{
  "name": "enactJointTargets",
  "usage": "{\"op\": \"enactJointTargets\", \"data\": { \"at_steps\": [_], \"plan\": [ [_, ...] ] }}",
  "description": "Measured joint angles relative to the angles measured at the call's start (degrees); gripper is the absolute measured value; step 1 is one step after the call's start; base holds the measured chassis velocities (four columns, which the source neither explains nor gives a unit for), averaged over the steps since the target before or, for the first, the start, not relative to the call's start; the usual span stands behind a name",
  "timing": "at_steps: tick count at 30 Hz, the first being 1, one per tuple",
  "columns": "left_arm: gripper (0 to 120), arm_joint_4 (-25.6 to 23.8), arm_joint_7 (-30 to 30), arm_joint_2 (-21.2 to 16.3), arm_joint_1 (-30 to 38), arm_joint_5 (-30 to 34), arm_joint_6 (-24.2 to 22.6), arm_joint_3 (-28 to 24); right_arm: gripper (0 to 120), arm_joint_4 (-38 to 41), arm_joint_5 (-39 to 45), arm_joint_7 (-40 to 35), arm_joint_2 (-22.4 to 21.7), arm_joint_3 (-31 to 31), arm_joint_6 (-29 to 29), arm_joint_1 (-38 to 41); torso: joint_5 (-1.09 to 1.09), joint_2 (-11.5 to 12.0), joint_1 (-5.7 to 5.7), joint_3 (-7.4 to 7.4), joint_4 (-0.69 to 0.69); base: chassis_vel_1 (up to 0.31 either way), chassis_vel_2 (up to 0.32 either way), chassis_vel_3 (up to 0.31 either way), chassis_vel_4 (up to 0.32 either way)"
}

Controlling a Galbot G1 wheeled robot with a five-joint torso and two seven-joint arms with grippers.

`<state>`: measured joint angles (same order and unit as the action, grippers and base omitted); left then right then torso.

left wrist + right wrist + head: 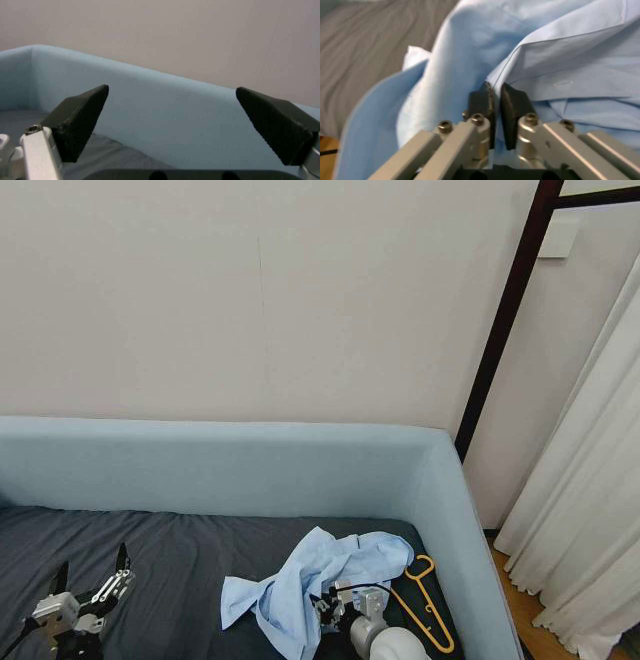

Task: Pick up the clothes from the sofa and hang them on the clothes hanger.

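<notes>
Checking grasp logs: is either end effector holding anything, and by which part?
Right end effector is shut on the blue shirt, pinching a raised fold of its fabric. Left end effector is open, holding nothing.

Crumpled light-blue shirt (305,580) lies on sofa (300,470) seat, orange hanger (430,612) beside, perhaps touching.

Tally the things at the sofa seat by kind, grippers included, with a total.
Light blue shirt: 1
Orange hanger: 1
Grippers: 2 (left gripper open above the seat, right gripper shut on the shirt)
Total: 4
</notes>
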<state>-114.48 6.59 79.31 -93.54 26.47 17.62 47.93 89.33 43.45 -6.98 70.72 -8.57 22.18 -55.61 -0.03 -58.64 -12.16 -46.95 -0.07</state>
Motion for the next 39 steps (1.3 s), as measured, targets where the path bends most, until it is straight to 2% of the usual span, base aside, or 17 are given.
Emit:
{"op": "enactJointTargets", "data": {
  "at_steps": [2,8,10,14,20,24,25,28,29,30,34,35,38,39],
  "plan": [
    [100,-0.01,0.26,0.02,0.09,-0.01,-0.13,-0.17,0,0.68,0.60,0.85,-0.18,0.21,0.16,0.01,0.00,0.00,0.00,0.00,0.00,0.000,0.000,0.000,0.000],
    [100,0.00,0.62,-0.08,0.30,-0.01,-0.24,-0.32,0,1.05,0.81,2.12,-0.44,1.02,0.27,-0.01,0.01,0.00,0.00,0.00,0.00,0.000,0.000,0.000,0.000],
    [100,0.08,0.83,-0.26,0.44,0.01,-0.27,-0.39,0,2.09,2.92,3.29,-0.40,2.53,-1.37,-0.02,0.00,0.00,0.00,0.00,0.00,0.000,0.000,0.000,0.000],
    [100,0.31,1.31,-0.56,0.87,0.08,-0.35,-0.76,0,7.45,11.62,10.65,-1.46,6.30,-11.24,1.35,0.01,0.00,0.00,0.00,0.01,0.000,0.000,0.000,0.000],
    [100,0.30,1.69,-0.75,1.20,0.16,-0.36,-1.07,0,13.91,20.15,16.23,-4.45,8.59,-17.28,4.90,0.01,0.00,0.00,0.00,-0.01,0.000,0.000,0.000,0.000],
    [100,0.08,2.22,-0.73,1.39,0.23,-0.37,-1.37,0,18.78,28.04,16.74,-8.68,8.49,-20.41,13.38,0.01,0.00,0.00,0.00,0.00,0.000,0.000,0.000,0.000],
    [100,0.08,2.22,-0.73,1.39,0.23,-0.37,-1.37,0,18.78,28.04,16.74,-8.68,8.49,-20.41,13.38,0.01,0.00,0.00,0.00,0.00,0.000,0.000,0.000,0.000],
    [100,-0.43,2.52,-0.59,1.34,0.25,-0.23,-1.47,0,20.20,33.45,13.44,-11.86,6.72,-21.48,22.69,0.01,0.00,0.00,-0.01,0.00,0.000,0.000,0.000,0.000],
    [100,-0.56,2.61,-0.54,1.30,0.26,-0.19,-1.47,0,20.21,34.76,12.18,-12.76,5.94,-21.61,25.88,0.02,0.00,0.00,-0.01,0.00,0.000,0.000,0.000,0.000],
    [100,-0.56,2.61,-0.54,1.30,0.26,-0.19,-1.47,0,20.21,34.76,12.18,-12.76,5.94,-21.61,25.88,0.02,0.00,0.00,-0.01,0.00,0.000,0.000,0.000,0.000],
    [100,-1.28,2.87,-0.34,1.08,0.31,-0.01,-1.34,0,18.68,39.42,7.98,-15.74,2.06,-21.67,41.89,-0.02,0.00,0.00,0.00,0.01,0.000,0.000,0.000,0.000],
    [100,-1.28,2.87,-0.34,1.08,0.31,-0.01,-1.34,0,18.68,39.42,7.98,-15.74,2.06,-21.67,41.89,-0.02,0.00,0.00,0.00,0.01,0.000,0.000,0.000,0.000],
    [100,-1.56,3.10,-0.13,1.00,0.33,0.10,-1.22,0,16.74,41.04,5.25,-16.46,-0.57,-21.48,50.98,0.01,0.00,0.00,-0.01,0.01,0.000,0.000,0.000,0.000],
    [100,-1.56,3.10,-0.13,1.00,0.33,0.10,-1.22,0,16.74,41.04,5.25,-16.46,-0.57,-21.48,50.98,0.01,0.00,0.00,-0.01,0.01,0.000,0.000,0.000,0.000]
  ]
}}
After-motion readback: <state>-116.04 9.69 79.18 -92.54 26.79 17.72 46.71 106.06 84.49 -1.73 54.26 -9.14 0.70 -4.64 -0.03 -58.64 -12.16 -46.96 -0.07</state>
